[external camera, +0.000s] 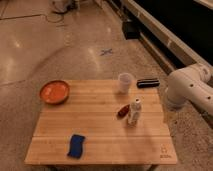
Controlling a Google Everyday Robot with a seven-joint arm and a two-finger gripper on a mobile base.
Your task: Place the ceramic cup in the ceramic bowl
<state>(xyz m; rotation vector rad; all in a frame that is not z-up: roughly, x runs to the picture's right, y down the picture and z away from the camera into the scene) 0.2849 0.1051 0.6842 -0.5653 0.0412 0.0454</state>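
Dim warm light, overhead glare on glossy floor (30, 55), soft shadows

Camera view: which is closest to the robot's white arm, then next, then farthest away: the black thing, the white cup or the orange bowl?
The gripper is in view at the table's right edge; this ranks from the white arm.
1. black thing, at the table's back right.
2. ceramic cup, back, right of middle.
3. ceramic bowl, far left.

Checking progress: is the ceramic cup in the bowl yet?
Out. The ceramic cup stands upright on the table, apart from the ceramic bowl; end effector in view at the table's right edge.
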